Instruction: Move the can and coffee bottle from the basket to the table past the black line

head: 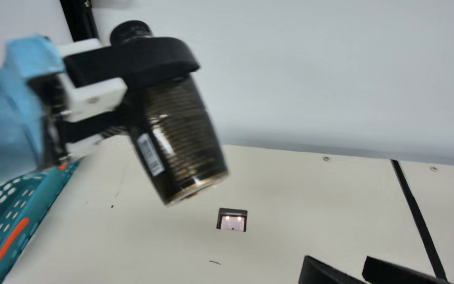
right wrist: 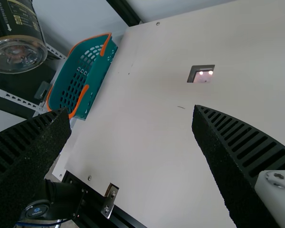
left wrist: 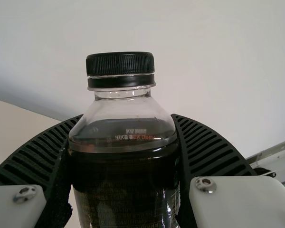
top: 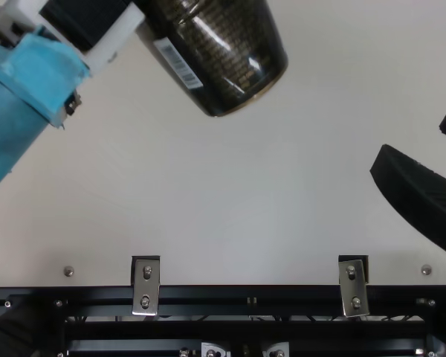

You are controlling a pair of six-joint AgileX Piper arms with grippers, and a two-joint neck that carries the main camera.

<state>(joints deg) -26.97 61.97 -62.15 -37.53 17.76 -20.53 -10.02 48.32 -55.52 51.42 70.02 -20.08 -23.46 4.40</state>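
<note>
1. The left gripper is gripping the coffee bottle, its fingers pressing both sides.
2. The bottle is leaning, cap up, above the bench, between the teal basket and the black line.
3. The right gripper is standing wide open, holding nothing.

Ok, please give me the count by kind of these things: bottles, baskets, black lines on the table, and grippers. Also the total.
Bottle: 1
Basket: 1
Black line: 1
Grippers, left gripper and right gripper: 2
Total: 5
</note>
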